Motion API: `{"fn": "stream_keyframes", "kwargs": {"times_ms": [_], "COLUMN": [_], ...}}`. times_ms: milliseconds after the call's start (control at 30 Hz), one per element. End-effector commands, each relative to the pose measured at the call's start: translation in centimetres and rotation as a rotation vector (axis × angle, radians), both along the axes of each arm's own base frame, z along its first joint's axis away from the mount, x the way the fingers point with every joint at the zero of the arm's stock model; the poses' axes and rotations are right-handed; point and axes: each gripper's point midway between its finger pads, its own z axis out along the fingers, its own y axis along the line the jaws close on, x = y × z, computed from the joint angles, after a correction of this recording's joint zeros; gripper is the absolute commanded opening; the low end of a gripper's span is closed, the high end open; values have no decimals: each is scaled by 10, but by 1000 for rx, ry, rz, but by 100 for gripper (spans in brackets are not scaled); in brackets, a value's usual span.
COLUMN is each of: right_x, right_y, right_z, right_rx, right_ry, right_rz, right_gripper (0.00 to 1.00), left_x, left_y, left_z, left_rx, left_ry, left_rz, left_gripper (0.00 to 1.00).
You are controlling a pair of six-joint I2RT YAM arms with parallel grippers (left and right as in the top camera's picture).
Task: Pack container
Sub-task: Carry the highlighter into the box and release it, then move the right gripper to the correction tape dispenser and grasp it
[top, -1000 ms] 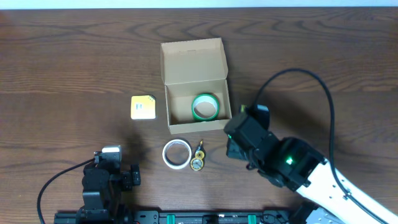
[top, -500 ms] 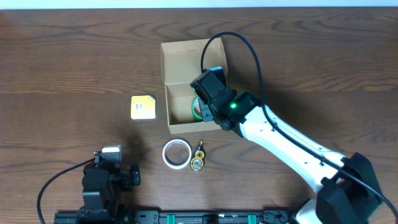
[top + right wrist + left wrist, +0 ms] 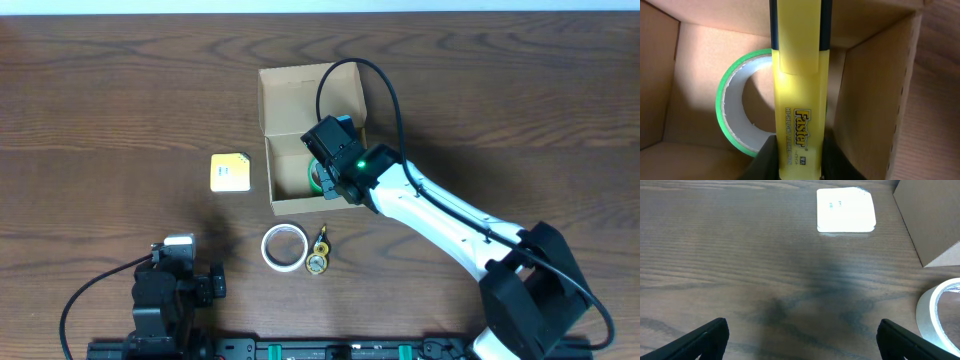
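The tan cardboard container (image 3: 282,142) stands open at the table's middle with its flap lid (image 3: 305,95) up; a green tape roll (image 3: 316,176) lies inside. My right gripper (image 3: 328,178) is over the box and shut on a yellow highlighter (image 3: 799,95), held above the green roll (image 3: 735,107) inside the box (image 3: 875,100). My left gripper (image 3: 800,340) is open and empty near the front left edge. A white tape roll (image 3: 284,247), a small key-like item (image 3: 318,252) and a yellow pad (image 3: 230,171) lie on the table.
In the left wrist view the pad (image 3: 845,210) lies ahead, a box corner (image 3: 932,220) is at the right, and the white roll (image 3: 942,312) sits at the lower right. The left arm's base (image 3: 170,290) rests at the front left.
My right arm has swung from the front right to over the box. In the last half second it shifted slightly left.
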Motion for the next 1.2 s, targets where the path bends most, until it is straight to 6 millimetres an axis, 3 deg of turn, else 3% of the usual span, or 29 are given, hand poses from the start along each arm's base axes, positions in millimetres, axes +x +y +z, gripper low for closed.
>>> {"fn": "stream_keyframes", "kwargs": {"times_ms": [0, 133, 333, 433, 500, 567, 600, 700, 800, 967, 1067, 1167], "right_x": [8, 10, 18, 28, 36, 31, 17, -31, -71, -127, -149, -161], "right_y": [2, 4, 9, 16, 22, 19, 6, -30, -47, -36, -27, -11], "right_z": [6, 7, 14, 34, 64, 95, 111, 121, 111, 63, 45, 24], "right_rx": [13, 21, 48, 80, 112, 126, 137, 136, 74, 15, 23, 68], "right_ry": [-21, -30, -65, -117, -168, -173, -130, 5, 98, 186, 203, 214], "right_rz": [-11, -11, -13, -17, -6, -18, -90, -279, -357, -440, -480, -474], "right_gripper": [28, 36, 37, 37, 38, 56, 75, 80, 84, 92, 99, 99], "left_x": [-12, -12, -12, -12, -12, -12, -12, -12, -12, -12, -12, -12], "left_y": [6, 6, 6, 6, 6, 6, 6, 6, 6, 6, 6, 6], "left_z": [-17, -17, -17, -17, -17, -17, -17, -17, -17, -17, -17, -17], "left_rx": [38, 38, 38, 38, 38, 38, 38, 38, 38, 38, 38, 38], "left_ry": [79, 79, 79, 80, 79, 79, 79, 79, 79, 79, 80, 79], "left_rz": [11, 10, 11, 11, 11, 11, 11, 11, 11, 10, 11, 11], "left_gripper": [95, 96, 96, 96, 95, 95, 95, 96, 95, 95, 95, 96]}}
